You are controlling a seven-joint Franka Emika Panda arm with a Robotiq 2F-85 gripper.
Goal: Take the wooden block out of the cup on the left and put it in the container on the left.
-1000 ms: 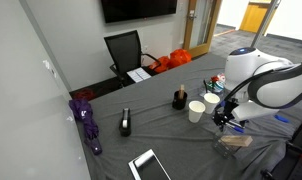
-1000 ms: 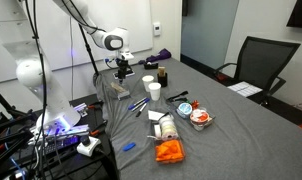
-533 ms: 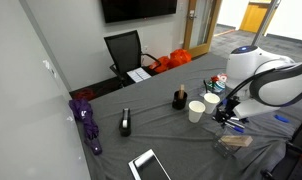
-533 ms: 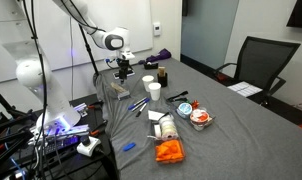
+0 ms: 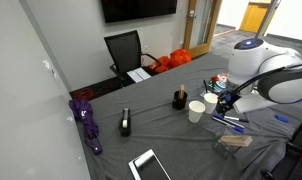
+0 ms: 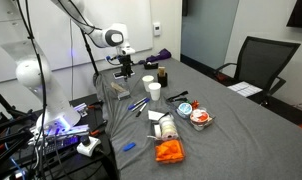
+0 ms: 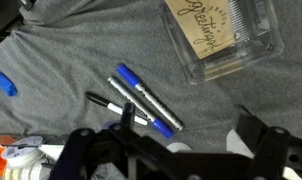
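Observation:
The light-tan wooden block (image 7: 199,27), with dark script on its face, lies inside the clear plastic container (image 7: 253,52) at the top right of the wrist view. In an exterior view the container (image 5: 234,141) sits near the table edge with the block in it. It also shows below the arm in an exterior view (image 6: 118,90). My gripper (image 7: 186,130) is open and empty. It hovers above the cloth beside the container, in both exterior views (image 5: 223,105) (image 6: 122,70). A cream cup (image 5: 196,110) and a white cup (image 5: 210,101) stand close by.
Blue-and-silver markers (image 7: 143,98) and a black pen lie on the grey cloth under the gripper. A black cup (image 5: 178,98), a black tape dispenser (image 5: 125,123), a tablet (image 5: 147,165) and a purple object (image 5: 87,118) are on the table. An orange bag (image 6: 169,151) and jars are near the front.
The gripper has risen a little above the container. The block stays in the container.

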